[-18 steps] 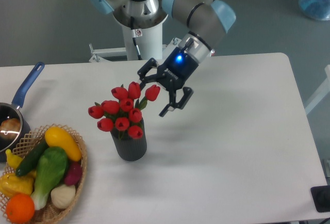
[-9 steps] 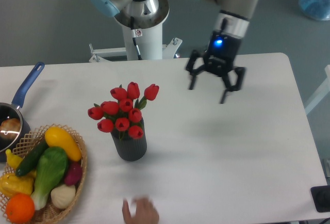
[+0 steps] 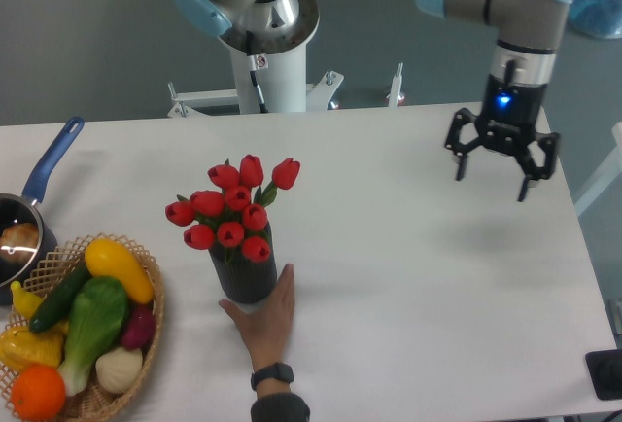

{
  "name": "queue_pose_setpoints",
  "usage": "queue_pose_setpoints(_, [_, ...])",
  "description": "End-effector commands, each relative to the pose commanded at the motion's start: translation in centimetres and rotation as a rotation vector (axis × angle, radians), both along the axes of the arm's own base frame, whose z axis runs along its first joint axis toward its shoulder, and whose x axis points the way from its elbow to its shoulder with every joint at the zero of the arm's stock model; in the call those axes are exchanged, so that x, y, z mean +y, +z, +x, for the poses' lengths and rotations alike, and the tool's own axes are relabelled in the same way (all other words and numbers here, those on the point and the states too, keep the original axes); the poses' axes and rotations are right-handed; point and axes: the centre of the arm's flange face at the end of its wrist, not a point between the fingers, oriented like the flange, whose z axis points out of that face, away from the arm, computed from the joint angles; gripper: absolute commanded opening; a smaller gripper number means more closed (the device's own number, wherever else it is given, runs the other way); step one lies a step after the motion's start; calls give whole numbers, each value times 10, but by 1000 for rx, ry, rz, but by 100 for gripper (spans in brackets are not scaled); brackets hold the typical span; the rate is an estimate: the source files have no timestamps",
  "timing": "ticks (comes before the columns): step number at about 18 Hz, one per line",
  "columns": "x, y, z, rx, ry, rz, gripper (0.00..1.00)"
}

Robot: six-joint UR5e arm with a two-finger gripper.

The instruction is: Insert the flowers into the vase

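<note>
Ten or so flowers (image 3: 233,210) standing in the vase (image 3: 245,278) mid-table, a hand (image 3: 264,312) touching its base. Jaws spread wide, empty, well apart at left; insertion seemingly done, nothing further needed

White worktop (image 3: 418,286). Wicker basket (image 3: 146,330) of vegetables at my front-right corner; blue-handled saucepan (image 3: 24,218) just behind.
</note>
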Motion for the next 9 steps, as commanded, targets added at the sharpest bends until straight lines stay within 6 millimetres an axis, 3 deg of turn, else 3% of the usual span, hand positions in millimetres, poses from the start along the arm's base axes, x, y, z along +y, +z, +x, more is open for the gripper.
queue_pose_setpoints(3, [-2, -2, -10, 18, 16, -105, 100])
queue_pose_setpoints(4, [6, -6, -15, 26, 14, -174, 100])
queue_pose_setpoints(6, [41, -10, -18, 33, -23, -320, 100])
queue_pose_setpoints(9, [50, -13, -18, 17, -35, -368, 100])
